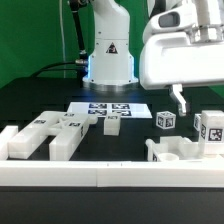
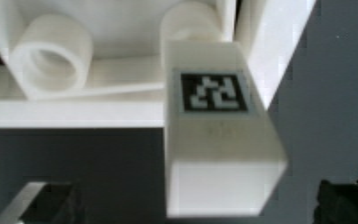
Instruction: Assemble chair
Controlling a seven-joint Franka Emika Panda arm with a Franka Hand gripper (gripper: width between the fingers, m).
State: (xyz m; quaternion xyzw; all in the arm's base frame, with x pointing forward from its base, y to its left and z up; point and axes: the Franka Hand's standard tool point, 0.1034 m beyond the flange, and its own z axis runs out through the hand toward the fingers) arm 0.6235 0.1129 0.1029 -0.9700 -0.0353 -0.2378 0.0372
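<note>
Two spread fingers (image 2: 37,205), one tagged bar (image 2: 220,130)

One robot arm (image 1: 108,50) at the back. One marker board (image 1: 100,108) flat on the table. Now the white chair parts: first tagged cube (image 1: 165,121), second tagged cube (image 1: 211,128), that's two. One small block (image 1: 112,125). One socketed piece (image 1: 175,150). The left cluster (image 1: 40,135) can't be split into a count. Border rail (image 1: 60,175) in front: two lengths.
</note>
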